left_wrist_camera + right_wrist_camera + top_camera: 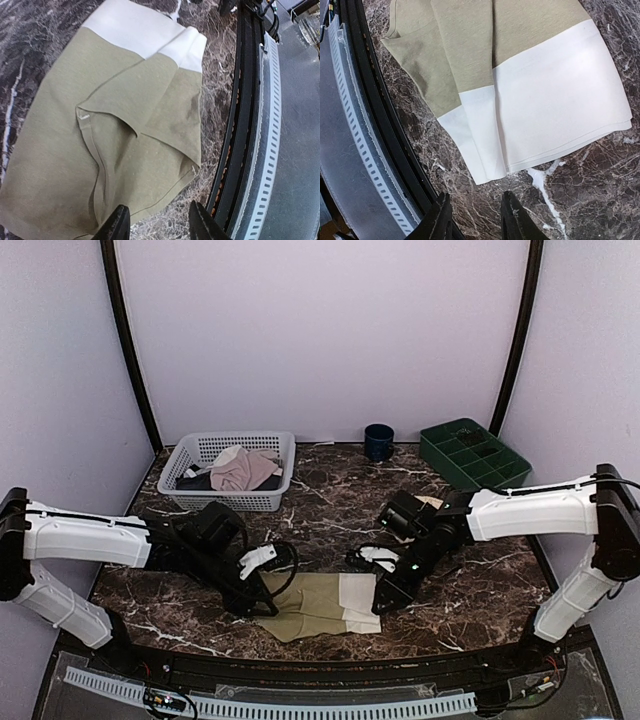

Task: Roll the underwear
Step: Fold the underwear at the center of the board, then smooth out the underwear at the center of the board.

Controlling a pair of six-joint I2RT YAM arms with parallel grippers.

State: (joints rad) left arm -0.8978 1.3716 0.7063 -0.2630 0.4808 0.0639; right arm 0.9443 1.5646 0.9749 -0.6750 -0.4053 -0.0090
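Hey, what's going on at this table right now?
Two robot arms are working on the olive underwear, which lies folded flat on the marble table near its front edge. The left gripper hovers open at the olive end, the right gripper open just off the cream waistband. Neither holds the cloth, and nothing is rolled yet.

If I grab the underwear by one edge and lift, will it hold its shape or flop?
Probably flops: the underwear lies in soft folded layers with a loose flap, so it should drape and unfold. Likely light: thin cloth lying flat. Pushed, it may bunch rather than slide; the waistband looks thicker and may stay straighter.
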